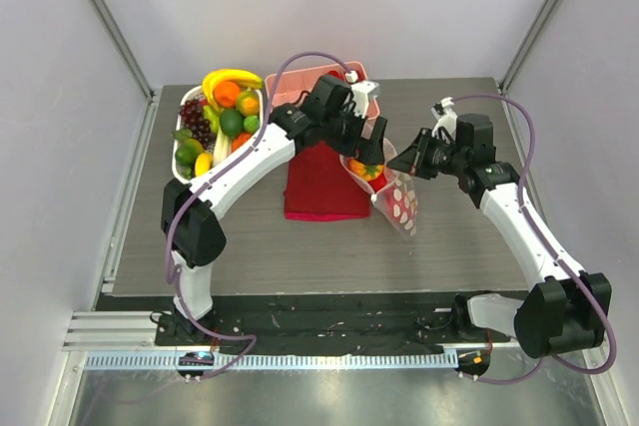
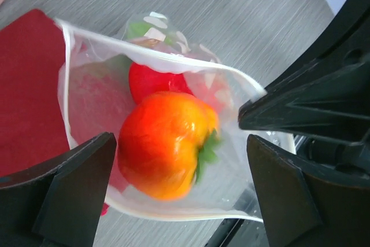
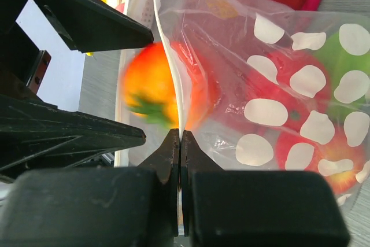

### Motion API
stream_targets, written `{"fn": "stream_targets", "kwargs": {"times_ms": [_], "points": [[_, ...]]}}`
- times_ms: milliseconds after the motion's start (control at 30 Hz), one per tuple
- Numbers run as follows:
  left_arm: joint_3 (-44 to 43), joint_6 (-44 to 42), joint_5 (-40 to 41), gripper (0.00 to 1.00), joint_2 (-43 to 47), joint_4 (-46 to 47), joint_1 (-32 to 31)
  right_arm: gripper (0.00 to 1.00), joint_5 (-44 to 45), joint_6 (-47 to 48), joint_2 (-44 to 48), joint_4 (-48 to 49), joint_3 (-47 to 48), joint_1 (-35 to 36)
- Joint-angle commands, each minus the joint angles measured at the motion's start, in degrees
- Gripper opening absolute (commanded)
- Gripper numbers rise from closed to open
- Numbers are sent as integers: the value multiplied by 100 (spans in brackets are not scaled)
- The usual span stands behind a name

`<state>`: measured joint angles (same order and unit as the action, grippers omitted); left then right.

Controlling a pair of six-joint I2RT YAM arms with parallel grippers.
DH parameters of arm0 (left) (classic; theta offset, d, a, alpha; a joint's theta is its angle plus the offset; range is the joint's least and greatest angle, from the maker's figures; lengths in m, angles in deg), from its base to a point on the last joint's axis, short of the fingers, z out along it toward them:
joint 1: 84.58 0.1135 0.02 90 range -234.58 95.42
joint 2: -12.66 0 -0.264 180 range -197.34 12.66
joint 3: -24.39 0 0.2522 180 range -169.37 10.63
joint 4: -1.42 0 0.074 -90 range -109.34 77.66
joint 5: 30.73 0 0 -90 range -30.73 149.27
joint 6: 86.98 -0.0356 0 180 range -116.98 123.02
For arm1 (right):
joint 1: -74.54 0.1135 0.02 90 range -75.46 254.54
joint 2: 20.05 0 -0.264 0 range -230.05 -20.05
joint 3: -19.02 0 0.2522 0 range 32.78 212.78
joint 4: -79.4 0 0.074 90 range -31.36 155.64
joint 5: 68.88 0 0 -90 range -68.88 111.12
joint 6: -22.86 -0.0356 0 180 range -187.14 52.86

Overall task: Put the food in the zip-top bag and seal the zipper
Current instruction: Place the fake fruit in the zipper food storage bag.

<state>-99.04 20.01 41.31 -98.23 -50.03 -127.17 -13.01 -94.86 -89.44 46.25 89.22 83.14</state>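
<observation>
orange fruit [image 2: 165, 143] sits centre frame at the zip-top bag [image 2: 87, 102] mouth, between the left gripper [image 2: 180, 160] fingers, spread wide; right gripper [image 3: 180, 143] pinches the bag's rim.

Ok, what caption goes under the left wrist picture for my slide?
Open left gripper straddling an orange toy fruit at the mouth of the clear bag, a red fruit already inside.
</observation>
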Motion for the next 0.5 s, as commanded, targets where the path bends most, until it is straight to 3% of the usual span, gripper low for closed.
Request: {"fn": "stream_targets", "kwargs": {"times_ms": [0,133,200,467], "points": [[-362,-626,-85,100,524,-290,57,1,3,136,259,50,95,-8],[-486,-1031,-479,100,963,-817,566,1,3,153,267,41,103,-8],[-205,-1040,-858,100,1367,-941,1233,1,12,162,285,41,112,-16],[1332,-2270,-166,100,2467,-1802,3369,1,3,285,303,24,68,-16]]}}
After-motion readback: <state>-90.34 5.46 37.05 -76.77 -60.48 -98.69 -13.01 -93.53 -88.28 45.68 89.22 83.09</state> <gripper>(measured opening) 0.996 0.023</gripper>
